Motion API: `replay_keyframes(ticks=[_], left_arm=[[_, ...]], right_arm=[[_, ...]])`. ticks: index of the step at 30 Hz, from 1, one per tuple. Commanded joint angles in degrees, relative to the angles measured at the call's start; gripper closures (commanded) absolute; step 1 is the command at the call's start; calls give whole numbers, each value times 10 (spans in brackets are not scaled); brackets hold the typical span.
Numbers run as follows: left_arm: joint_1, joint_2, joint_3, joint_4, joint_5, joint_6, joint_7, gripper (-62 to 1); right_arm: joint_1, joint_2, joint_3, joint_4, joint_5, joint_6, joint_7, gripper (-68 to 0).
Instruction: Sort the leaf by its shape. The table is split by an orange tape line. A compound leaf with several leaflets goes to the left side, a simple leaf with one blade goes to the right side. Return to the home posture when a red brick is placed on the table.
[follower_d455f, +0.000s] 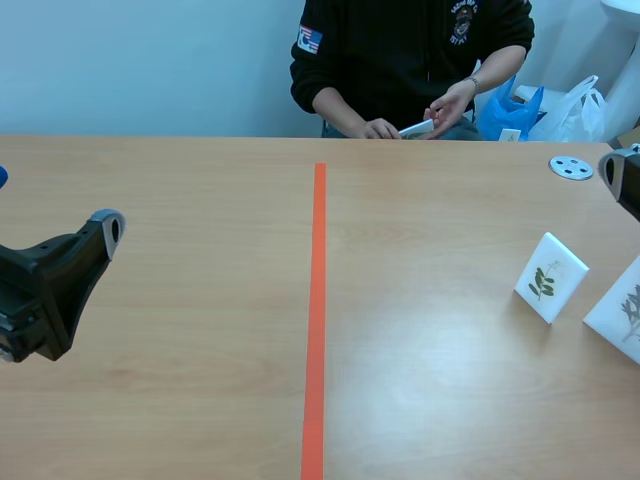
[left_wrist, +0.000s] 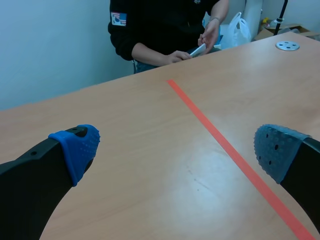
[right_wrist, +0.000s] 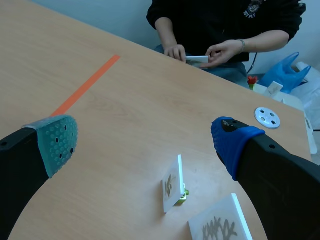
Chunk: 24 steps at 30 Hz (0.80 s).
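Observation:
Two white leaf cards stand right of the orange tape line (follower_d455f: 318, 320). The nearer-middle card (follower_d455f: 550, 277) shows a small green sprig and rests on a green stand; in the right wrist view this card (right_wrist: 171, 190) is edge-on, just ahead of my right gripper (right_wrist: 145, 145), which hovers open above the table. The second card (follower_d455f: 620, 310), at the table's right edge, bears a grey feathery leaf (right_wrist: 220, 229). My left gripper (follower_d455f: 98, 240) is open over the left half, nothing between its fingers (left_wrist: 77, 147). The right arm (follower_d455f: 622, 178) only shows at the scene's edge.
A person sits across the table holding a white card (follower_d455f: 417, 128) in both hands. A round white disc (follower_d455f: 571, 167) lies at the far right. Plastic bags (follower_d455f: 560, 108) sit behind the table. The tape line (left_wrist: 225, 145) runs just past my left gripper's right finger.

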Motion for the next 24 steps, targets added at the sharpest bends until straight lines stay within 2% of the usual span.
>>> replay_keyframes(ticks=[1,24], left_arm=[[3,2,-2,8,-2,8,-9,-623],[3,2,-2,8,-1,9,-16,-623]], right_arm=[[7,8,8,9,6,-2,7,-547],[7,17,8,9,6,-2,4,-547]])
